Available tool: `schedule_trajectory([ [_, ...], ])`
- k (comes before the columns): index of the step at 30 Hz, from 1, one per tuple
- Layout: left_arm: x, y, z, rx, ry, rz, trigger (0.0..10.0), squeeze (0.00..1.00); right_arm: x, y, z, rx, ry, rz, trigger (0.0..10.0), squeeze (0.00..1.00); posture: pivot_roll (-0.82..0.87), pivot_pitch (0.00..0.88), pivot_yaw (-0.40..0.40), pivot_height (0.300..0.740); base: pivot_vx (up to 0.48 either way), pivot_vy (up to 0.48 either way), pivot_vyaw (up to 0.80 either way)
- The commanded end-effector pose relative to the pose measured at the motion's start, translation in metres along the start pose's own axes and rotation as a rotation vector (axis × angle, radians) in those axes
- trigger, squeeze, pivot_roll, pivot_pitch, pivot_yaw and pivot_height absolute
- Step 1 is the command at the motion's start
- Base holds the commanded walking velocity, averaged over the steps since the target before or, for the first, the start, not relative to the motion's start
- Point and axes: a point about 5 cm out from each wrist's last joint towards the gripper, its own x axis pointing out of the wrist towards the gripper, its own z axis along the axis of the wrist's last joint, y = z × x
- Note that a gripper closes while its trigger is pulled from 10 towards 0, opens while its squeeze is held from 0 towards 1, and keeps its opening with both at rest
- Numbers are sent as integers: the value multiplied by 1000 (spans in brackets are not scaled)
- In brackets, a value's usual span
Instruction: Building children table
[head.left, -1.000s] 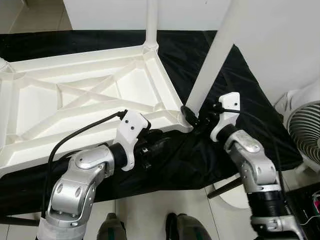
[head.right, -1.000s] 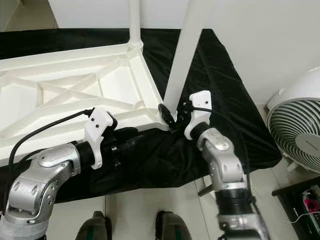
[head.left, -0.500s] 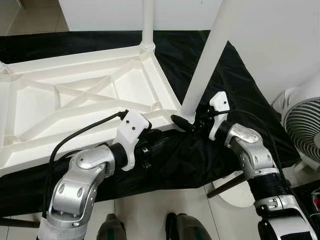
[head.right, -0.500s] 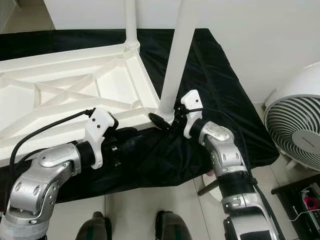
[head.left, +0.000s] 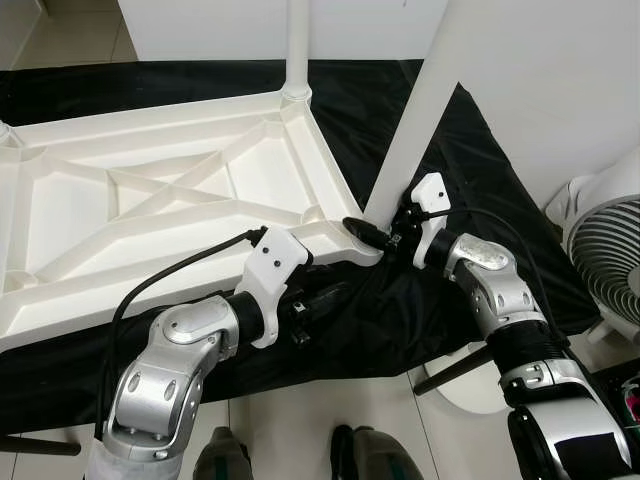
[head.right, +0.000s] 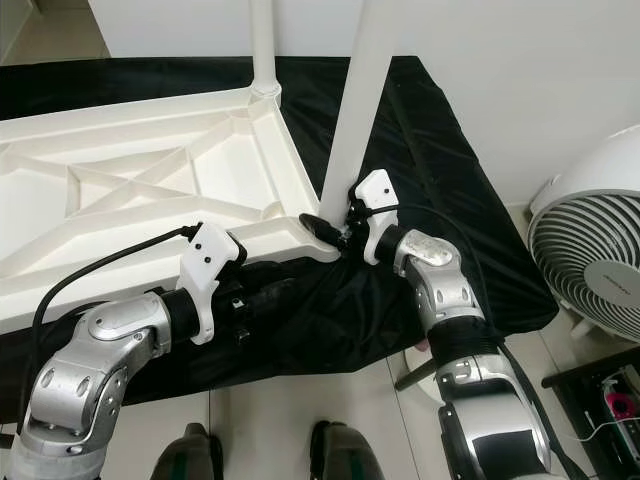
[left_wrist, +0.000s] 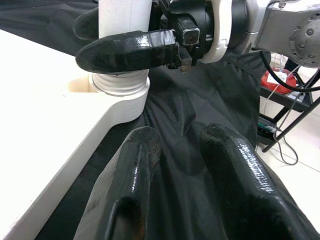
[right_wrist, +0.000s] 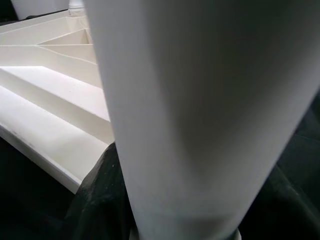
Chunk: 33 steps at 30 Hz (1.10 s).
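The white plastic tabletop (head.left: 150, 200) lies upside down on a black cloth (head.left: 480, 200). One white leg (head.left: 297, 40) stands upright in its far right corner. A second white leg (head.left: 425, 110) leans slightly, and its base sits at the threaded socket (left_wrist: 120, 87) of the near right corner. My right gripper (head.left: 375, 222) is shut on that leg just above the socket, with one black finger (left_wrist: 125, 50) across its front. My left gripper (head.left: 330, 297) is held above the cloth by the tabletop's front edge, open, with only cloth under its fingers (left_wrist: 130, 185).
A white fan (head.right: 590, 250) stands on the floor at the right, with a dark stand with cables (left_wrist: 285, 105) near it. The cloth-covered surface ends close in front of me, above my feet (head.left: 375, 455). A white wall (head.left: 560, 80) rises behind.
My right gripper has kept the leg's base at the near right corner socket and turned at the wrist. My left arm has slid slightly forward along the front edge.
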Motion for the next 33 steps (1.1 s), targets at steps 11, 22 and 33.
schedule_trajectory([
  [11,1,6,-1,3,-9,174,10000,0,2,25,-9,121,42,-359,0,0,-13,90,-41,740,0,0,0],
  [22,6,8,1,13,-13,152,10000,0,5,46,-14,216,105,-792,0,0,-32,84,-27,740,0,0,0],
  [33,6,7,1,15,-18,149,10000,0,-1,45,-1,260,32,-726,10000,1000,-27,76,-27,740,0,0,0],
])
